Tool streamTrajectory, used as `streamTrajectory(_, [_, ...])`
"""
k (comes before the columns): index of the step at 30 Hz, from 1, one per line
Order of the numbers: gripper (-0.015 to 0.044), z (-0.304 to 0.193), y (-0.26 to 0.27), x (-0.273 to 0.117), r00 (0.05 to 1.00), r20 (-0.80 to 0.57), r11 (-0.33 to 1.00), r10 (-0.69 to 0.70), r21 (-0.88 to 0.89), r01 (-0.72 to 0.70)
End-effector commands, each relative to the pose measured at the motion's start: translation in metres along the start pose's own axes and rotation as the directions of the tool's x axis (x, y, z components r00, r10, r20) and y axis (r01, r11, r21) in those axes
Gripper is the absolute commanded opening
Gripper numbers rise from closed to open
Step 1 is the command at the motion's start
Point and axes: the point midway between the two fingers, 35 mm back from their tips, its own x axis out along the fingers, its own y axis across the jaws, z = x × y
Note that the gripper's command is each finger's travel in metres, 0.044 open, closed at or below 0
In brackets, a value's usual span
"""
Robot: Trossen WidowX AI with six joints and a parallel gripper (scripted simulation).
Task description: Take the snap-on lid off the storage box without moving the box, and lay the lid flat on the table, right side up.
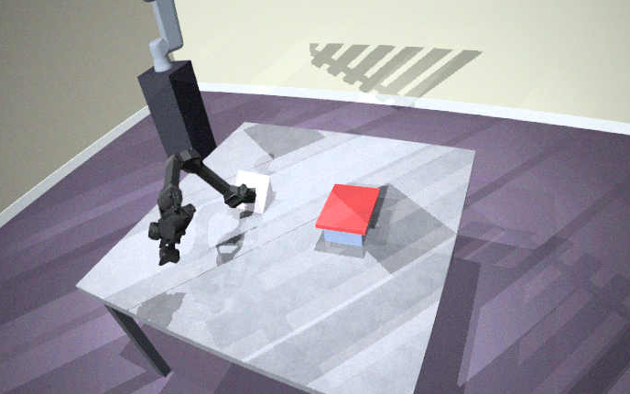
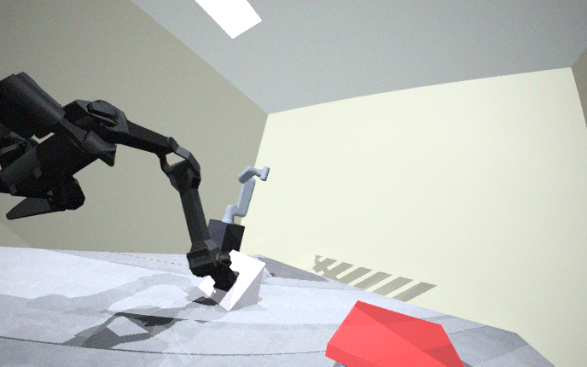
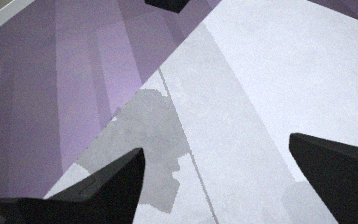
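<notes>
The red lid (image 1: 347,209) (image 2: 392,337) sits on top of the storage box, right side up, and overhangs its walls. Of the light blue box (image 1: 343,237), only a low strip of wall shows below the lid in the top view. The box stands on the table (image 1: 268,303) (image 3: 260,75), right of the arm. My gripper (image 1: 168,256) (image 3: 216,148) is open and empty, above the left part of the table, well away from the box. The wrist view shows its two fingers wide apart over the table's edge, with neither lid nor box in view.
A white block (image 1: 262,190) (image 2: 251,283) stands right by my arm's base. Behind the table's far left corner, a dark pedestal (image 1: 160,110) (image 2: 232,237) carries a grey-blue arm (image 1: 169,29) (image 2: 247,195). Shadows cross the tabletop.
</notes>
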Motion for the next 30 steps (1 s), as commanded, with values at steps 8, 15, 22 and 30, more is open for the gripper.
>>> streamTrajectory(8, [0.0235, 0.021, -0.001, -0.024, 1.0, -0.005, 1.0, 0.004, -0.011, -0.005])
streamTrajectory(15, [0.0235, 0.023, -0.004, -0.027, 1.0, -0.002, 1.0, 0.026, -0.014, -0.026])
streamTrajectory(22, [0.0235, -0.031, 0.025, -0.041, 0.977, -0.161, 0.987, 0.138, -0.064, -0.15])
streamTrajectory(30, [0.0235, -0.112, 0.06, -0.088, 0.881, -0.367, 0.934, 0.298, -0.079, -0.349])
